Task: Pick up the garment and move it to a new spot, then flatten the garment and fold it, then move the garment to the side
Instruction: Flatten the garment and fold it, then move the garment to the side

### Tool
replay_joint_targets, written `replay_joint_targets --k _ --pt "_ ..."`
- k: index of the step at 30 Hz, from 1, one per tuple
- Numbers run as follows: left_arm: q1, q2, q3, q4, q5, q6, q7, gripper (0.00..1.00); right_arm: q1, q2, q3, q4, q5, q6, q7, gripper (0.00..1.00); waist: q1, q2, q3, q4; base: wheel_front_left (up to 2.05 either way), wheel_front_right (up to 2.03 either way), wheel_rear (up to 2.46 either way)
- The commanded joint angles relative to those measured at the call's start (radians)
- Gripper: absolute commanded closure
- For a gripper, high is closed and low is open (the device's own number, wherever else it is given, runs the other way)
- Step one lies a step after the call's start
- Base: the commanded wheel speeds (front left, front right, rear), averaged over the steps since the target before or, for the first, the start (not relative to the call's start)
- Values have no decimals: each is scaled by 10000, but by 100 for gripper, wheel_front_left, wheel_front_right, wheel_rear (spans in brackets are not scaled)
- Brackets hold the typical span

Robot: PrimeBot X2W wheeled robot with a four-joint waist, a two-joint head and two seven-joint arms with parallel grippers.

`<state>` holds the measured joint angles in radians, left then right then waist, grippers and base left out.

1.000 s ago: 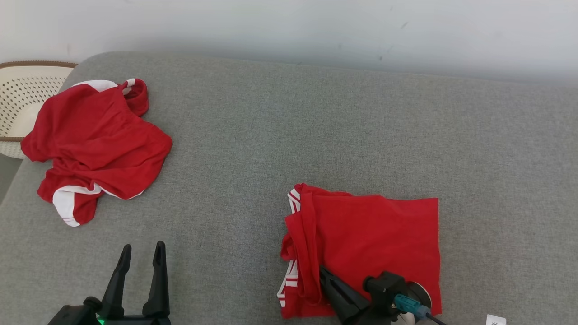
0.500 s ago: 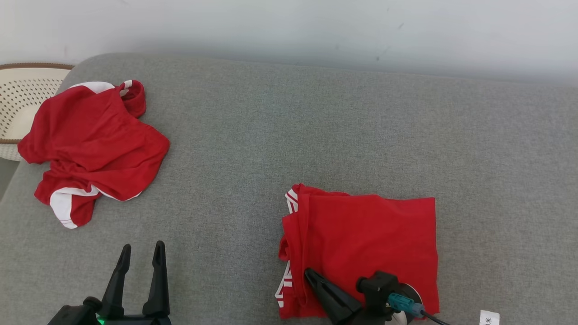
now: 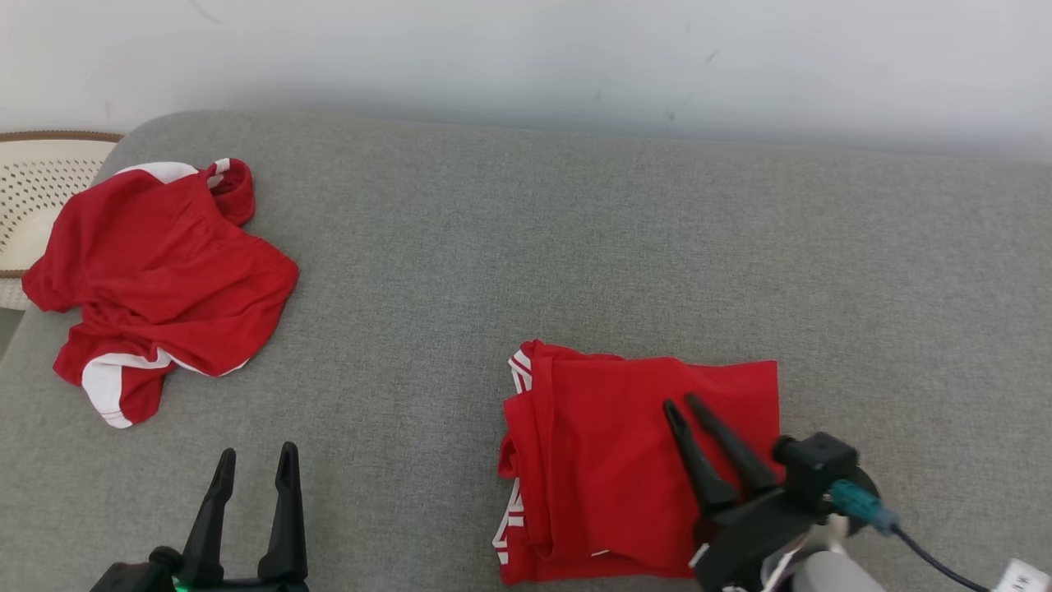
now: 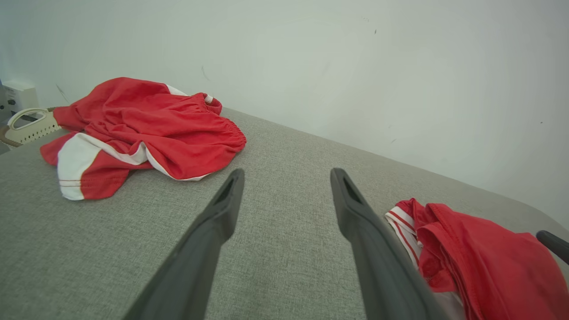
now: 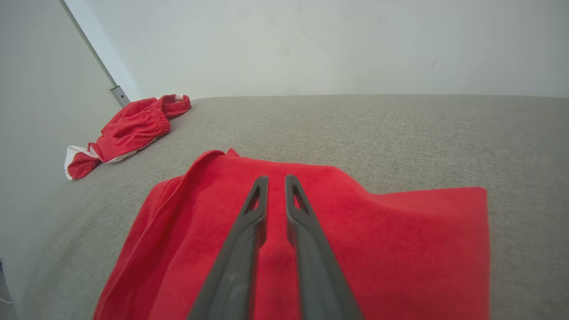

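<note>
A red garment (image 3: pixel 633 460), soft and white-trimmed, is laid folded in a rough rectangle on the grey, coarse-woven table (image 3: pixel 526 247), near right. Above it the right end effector (image 3: pixel 680 402) is held barely parted, empty; the left end effector (image 3: pixel 257 452) is spread wide, empty.

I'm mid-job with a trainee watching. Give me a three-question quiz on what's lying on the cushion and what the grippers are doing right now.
1. True or false: the left gripper is shut on the crumpled red garment.
2. The right gripper points its fingers over: A) the crumpled red garment, B) the folded red garment, C) bare grey cushion.
3. What pale perforated thing sits past the cushion's left end?
Key: 1 false: the left gripper is open and well apart from that garment. 2 B. 3 the basket.
</note>
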<state>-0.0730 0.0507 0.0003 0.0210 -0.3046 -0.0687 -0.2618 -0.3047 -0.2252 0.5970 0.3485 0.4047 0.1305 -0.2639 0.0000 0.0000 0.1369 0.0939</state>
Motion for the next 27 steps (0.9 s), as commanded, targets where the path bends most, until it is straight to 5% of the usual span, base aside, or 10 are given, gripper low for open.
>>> replay_joint_targets --k 1,13,27 --pt "171 0 43 -63 91 20 -39 0 172 -73 -219 -39 -119 5 -10 0 0 0 -45 -38 0 0 0" --pt "447 -2 116 -471 398 172 -39 0 795 -456 -2033 167 -168 5 -12 0 0 0 -289 -357 0 0 0" --pt "510 -2 42 -614 647 309 -39 0 -52 -463 -717 2375 1577 5 64 0 0 0 -361 -358 0 0 0"
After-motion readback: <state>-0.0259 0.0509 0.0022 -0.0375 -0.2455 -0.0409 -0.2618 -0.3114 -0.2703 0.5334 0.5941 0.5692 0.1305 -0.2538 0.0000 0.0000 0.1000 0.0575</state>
